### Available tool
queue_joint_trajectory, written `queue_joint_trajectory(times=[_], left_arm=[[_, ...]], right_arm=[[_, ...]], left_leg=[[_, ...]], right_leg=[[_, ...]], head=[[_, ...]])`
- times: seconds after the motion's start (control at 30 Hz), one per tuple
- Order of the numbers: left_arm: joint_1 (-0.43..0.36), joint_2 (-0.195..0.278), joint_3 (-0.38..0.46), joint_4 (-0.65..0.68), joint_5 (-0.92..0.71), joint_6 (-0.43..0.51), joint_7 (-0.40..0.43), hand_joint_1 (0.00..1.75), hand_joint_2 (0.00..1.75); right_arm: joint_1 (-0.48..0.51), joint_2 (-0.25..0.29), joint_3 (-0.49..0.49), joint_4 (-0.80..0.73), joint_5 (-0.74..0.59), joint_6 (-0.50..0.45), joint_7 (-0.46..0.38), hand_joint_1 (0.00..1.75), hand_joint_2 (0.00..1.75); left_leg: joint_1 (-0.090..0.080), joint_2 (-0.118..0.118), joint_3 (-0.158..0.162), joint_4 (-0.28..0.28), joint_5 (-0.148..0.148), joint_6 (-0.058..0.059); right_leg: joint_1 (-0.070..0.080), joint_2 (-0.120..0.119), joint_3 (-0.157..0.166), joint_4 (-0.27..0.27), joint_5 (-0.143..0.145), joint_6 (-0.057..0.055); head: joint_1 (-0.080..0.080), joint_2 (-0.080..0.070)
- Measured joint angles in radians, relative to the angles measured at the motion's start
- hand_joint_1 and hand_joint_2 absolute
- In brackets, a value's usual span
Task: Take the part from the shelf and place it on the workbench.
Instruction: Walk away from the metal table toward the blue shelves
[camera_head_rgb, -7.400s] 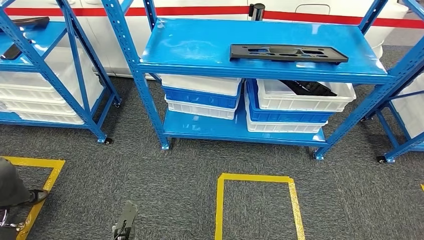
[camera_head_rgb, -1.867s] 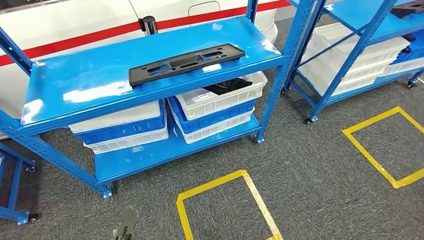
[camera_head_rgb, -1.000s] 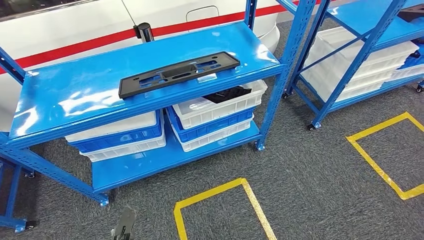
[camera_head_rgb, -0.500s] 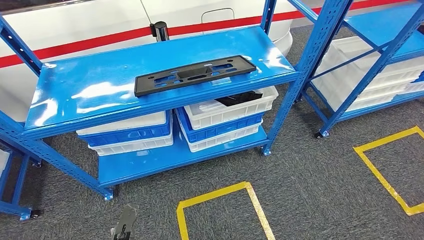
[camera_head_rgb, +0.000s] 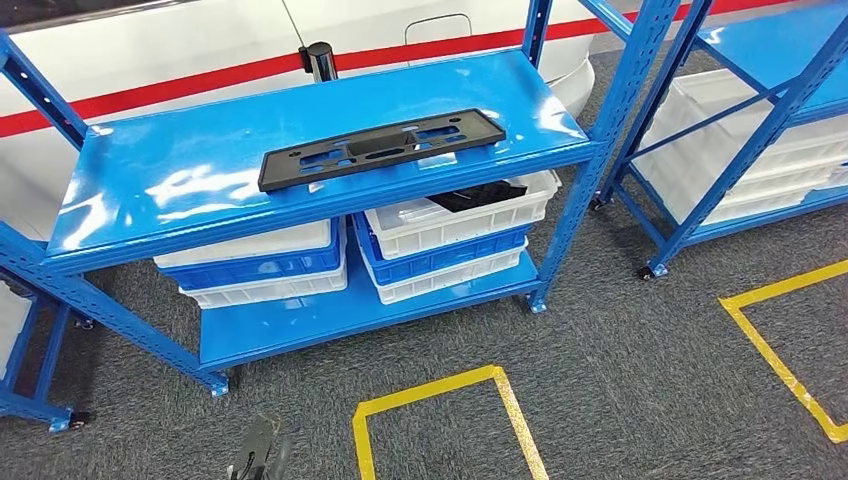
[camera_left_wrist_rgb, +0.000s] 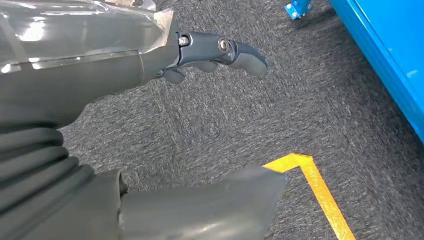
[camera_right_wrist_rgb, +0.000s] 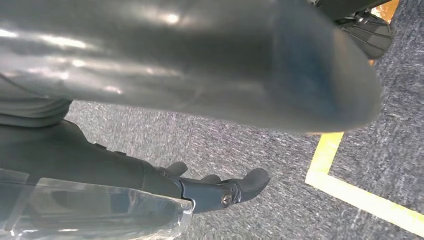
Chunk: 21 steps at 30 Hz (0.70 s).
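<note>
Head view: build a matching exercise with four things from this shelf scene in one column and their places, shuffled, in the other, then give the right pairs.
Things:
1. black part
2. white crate
3. yellow tape
4. left hand

Places:
A. on the carpet in front of the shelf
B. at the bottom edge, over the carpet
C. flat on the top board
D. top of the right-hand stack under the top board

Pairs: 1-C, 2-D, 3-A, 4-B

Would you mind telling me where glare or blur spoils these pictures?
Head view: white glare patches on the blue shelf top, yet the black part stays sharp. Right wrist view: a grey arm part looms close, blurred and shiny. Left wrist view: carpet crisp.
</note>
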Motion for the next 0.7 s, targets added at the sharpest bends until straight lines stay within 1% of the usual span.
queue_joint_trajectory(times=[0.03, 0.07, 0.1, 0.13, 0.17, 0.2, 0.23, 0.27, 0.3, 0.33, 0.4, 0.43, 0.47, 0.5, 0.53, 0.57, 0.6, 0.63, 0.67, 0.7], left_arm=[[-0.001, 0.001, 0.0, 0.0, 0.002, -0.003, 0.003, 0.0, 1.75], [-0.002, 0.002, 0.0, 0.0, 0.002, -0.005, 0.005, 0.0, 1.75], [-0.004, 0.003, 0.0, 0.0, 0.002, -0.006, 0.005, 0.0, 1.75], [-0.005, 0.004, 0.0, 0.0, 0.003, -0.007, 0.006, 0.0, 1.75], [-0.006, 0.004, 0.0, 0.0, 0.003, -0.007, 0.007, 0.0, 1.75], [-0.006, 0.004, 0.0, 0.0, 0.003, -0.008, 0.008, 0.0, 1.75], [-0.005, 0.004, 0.0, 0.001, 0.003, -0.009, 0.009, 0.0, 1.75], [-0.006, 0.004, 0.0, 0.001, 0.002, -0.01, 0.011, 0.0, 1.75], [-0.006, 0.004, 0.001, 0.001, 0.002, -0.013, 0.014, 0.0, 1.75], [-0.007, 0.003, 0.001, 0.001, 0.001, -0.016, 0.017, 0.0, 1.75], [-0.008, 0.003, 0.001, 0.001, 0.0, -0.021, 0.023, 0.0, 1.75], [-0.007, 0.002, 0.001, 0.001, -0.001, -0.023, 0.025, 0.0, 1.75], [-0.007, 0.003, 0.001, 0.001, -0.001, -0.025, 0.027, 0.0, 1.75], [-0.007, 0.003, 0.001, 0.001, -0.001, -0.027, 0.029, 0.0, 1.75], [-0.008, 0.003, 0.001, 0.001, -0.002, -0.029, 0.03, 0.0, 1.75], [-0.008, 0.003, 0.001, 0.001, -0.002, -0.029, 0.031, 0.0, 1.75], [-0.009, 0.003, 0.001, 0.002, -0.002, -0.03, 0.031, 0.0, 1.75], [-0.01, 0.004, 0.001, 0.002, -0.003, -0.031, 0.031, 0.0, 1.75], [-0.01, 0.004, 0.001, 0.002, -0.005, -0.031, 0.031, 0.0, 1.75], [-0.01, 0.005, 0.001, 0.002, -0.006, -0.031, 0.03, 0.0, 1.75]], right_arm=[[-0.001, 0.0, 0.0, 0.0, 0.0, 0.0, -0.001, 0.0, 0.0], [-0.001, 0.0, 0.0, 0.0, 0.0, 0.0, -0.002, 0.0, 0.0], [-0.001, 0.0, 0.0, 0.0, 0.0, 0.0, -0.002, 0.0, 0.0], [-0.001, 0.0, 0.0, 0.0, 0.0, 0.0, -0.002, 0.0, 0.0], [-0.001, 0.0, 0.0, 0.0, 0.0, 0.0, -0.002, 0.0, 0.0], [-0.001, 0.001, 0.0, 0.0, 0.0, 0.0, -0.002, 0.0, 0.0], [-0.001, 0.001, 0.0, 0.0, 0.0, 0.0, -0.003, 0.0, 0.0], [-0.001, 0.0, 0.0, 0.0, 0.001, 0.001, -0.004, 0.0, 0.0], [-0.002, 0.0, 0.0, 0.0, 0.001, 0.002, -0.006, 0.0, 0.0], [-0.001, 0.0, 0.0, 0.0, 0.002, 0.003, -0.008, 0.0, 0.0], [0.001, -0.001, 0.0, 0.0, 0.003, 0.005, -0.009, 0.0, 0.0], [0.003, -0.001, 0.0, 0.0, 0.003, 0.006, -0.01, 0.0, 0.0], [0.004, -0.002, 0.0, 0.0, 0.004, 0.006, -0.011, 0.0, 0.0], [0.004, -0.004, 0.0, 0.0, 0.005, 0.006, -0.013, 0.0, 0.0], [0.004, -0.005, 0.0, -0.001, 0.007, 0.007, -0.016, 0.0, 0.0], [0.004, -0.006, 0.0, -0.001, 0.009, 0.008, -0.02, 0.0, 0.0], [0.003, -0.006, 0.0, -0.001, 0.01, 0.009, -0.024, 0.0, 0.0], [0.002, -0.007, 0.0, -0.001, 0.011, 0.01, -0.027, 0.0, 0.0], [0.001, -0.007, 0.0, -0.001, 0.012, 0.011, -0.028, 0.0, 0.0], [0.001, -0.007, 0.0, -0.001, 0.012, 0.011, -0.03, 0.0, 0.0]], left_leg=[[-0.001, 0.006, 0.035, -0.072, 0.038, 0.006], [-0.004, 0.015, 0.068, -0.141, 0.065, 0.011], [-0.007, 0.021, 0.091, -0.191, 0.08, 0.015], [-0.011, 0.025, 0.103, -0.218, 0.084, 0.018], [-0.016, 0.024, 0.103, -0.223, 0.08, 0.02], [-0.018, 0.018, 0.103, -0.227, 0.083, 0.025], [-0.017, 0.014, 0.107, -0.233, 0.088, 0.03], [-0.016, 0.01, 0.111, -0.241, 0.093, 0.037], [-0.014, 0.007, 0.116, -0.249, 0.098, 0.044], [-0.013, 0.003, 0.118, -0.253, 0.102, 0.049], [-0.017, -0.005, 0.118, -0.253, 0.102, 0.053], [-0.019, -0.01, 0.118, -0.253, 0.101, 0.053], [-0.021, -0.016, 0.118, -0.252, 0.101, 0.053], [-0.022, -0.023, 0.119, -0.251, 0.1, 0.053], [-0.023, -0.03, 0.12, -0.249, 0.098, 0.052], [-0.026, -0.036, 0.12, -0.245, 0.095, 0.049], [-0.028, -0.042, 0.119, -0.24, 0.091, 0.045], [-0.03, -0.046, 0.117, -0.235, 0.088, 0.042], [-0.032, -0.05, 0.114, -0.231, 0.086, 0.039], [-0.031, -0.053, 0.113, -0.23, 0.084, 0.037]], right_leg=[[0.0, -0.001, 0.002, 0.0, -0.001, 0.0], [0.002, -0.003, 0.003, 0.0, -0.002, 0.002], [0.005, -0.004, 0.003, 0.0, -0.003, 0.005], [0.007, -0.007, 0.003, 0.0, -0.005, 0.009], [0.009, -0.01, 0.003, -0.003, -0.005, 0.015], [0.01, -0.013, 0.005, -0.007, -0.004, 0.022], [0.01, -0.015, 0.004, -0.006, -0.005, 0.027], [0.012, -0.015, 0.001, 0.003, -0.012, 0.03], [0.013, -0.012, -0.011, 0.032, -0.029, 0.029], [0.014, -0.007, -0.037, 0.086, -0.056, 0.023], [0.015, 0.0, -0.103, 0.22, -0.113, 0.012], [0.016, 0.002, -0.13, 0.27, -0.127, 0.012], [0.017, 0.004, -0.138, 0.279, -0.121, 0.017], [0.018, 0.006, -0.127, 0.249, -0.1, 0.025], [0.018, 0.011, -0.1, 0.187, -0.067, 0.034], [0.019, 0.018, -0.066, 0.11, -0.035, 0.039], [0.02, 0.024, -0.038, 0.05, -0.012, 0.038], [0.021, 0.029, -0.02, 0.012, 0.001, 0.033], [0.023, 0.03, -0.014, 0.0, 0.004, 0.026], [0.023, 0.027, -0.012, 0.0, 0.006, 0.018]], head=[[0.0, 0.0], [0.0, 0.0], [0.001, 0.0], [0.001, 0.0], [0.001, 0.0], [0.001, 0.0], [0.001, 0.0], [0.002, 0.0], [0.002, 0.0], [0.003, 0.0], [0.005, 0.0], [0.005, 0.0], [0.005, 0.0], [0.005, 0.0], [0.005, 0.0], [0.006, 0.0], [0.005, 0.0], [0.005, 0.0], [0.004, 0.0], [0.003, 0.0]])
